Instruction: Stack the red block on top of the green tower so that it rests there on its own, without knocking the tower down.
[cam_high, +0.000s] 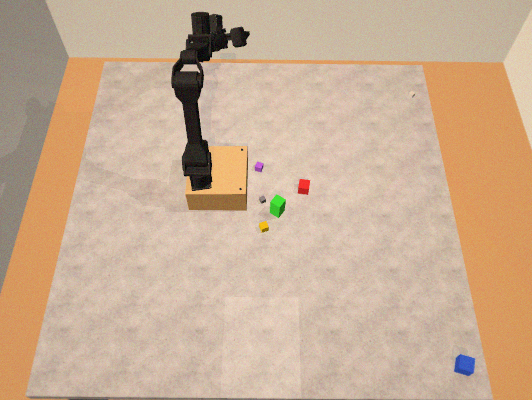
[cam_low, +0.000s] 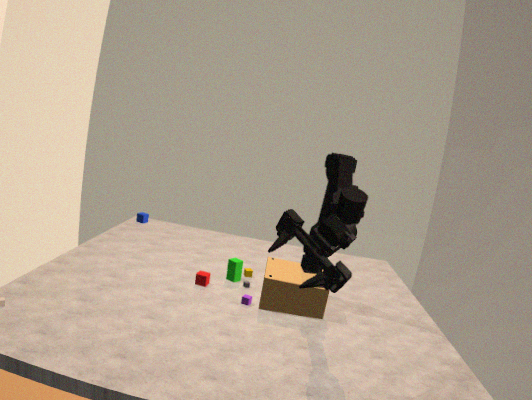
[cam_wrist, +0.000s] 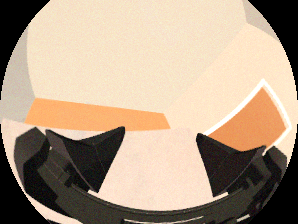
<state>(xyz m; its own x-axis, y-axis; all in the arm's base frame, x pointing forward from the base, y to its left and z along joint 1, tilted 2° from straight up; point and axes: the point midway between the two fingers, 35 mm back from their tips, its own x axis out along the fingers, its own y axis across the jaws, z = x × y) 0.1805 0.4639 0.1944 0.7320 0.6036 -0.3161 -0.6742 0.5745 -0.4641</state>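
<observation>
top view: pedestal (cam_high: 230, 170) (cam_low: 292, 298) left of tower (cam_high: 277, 206) (cam_low: 234, 270) | stacking block (cam_high: 304, 187) (cam_low: 202, 278) right of tower | arm (cam_high: 192, 117) (cam_low: 340, 172) on pedestal
</observation>
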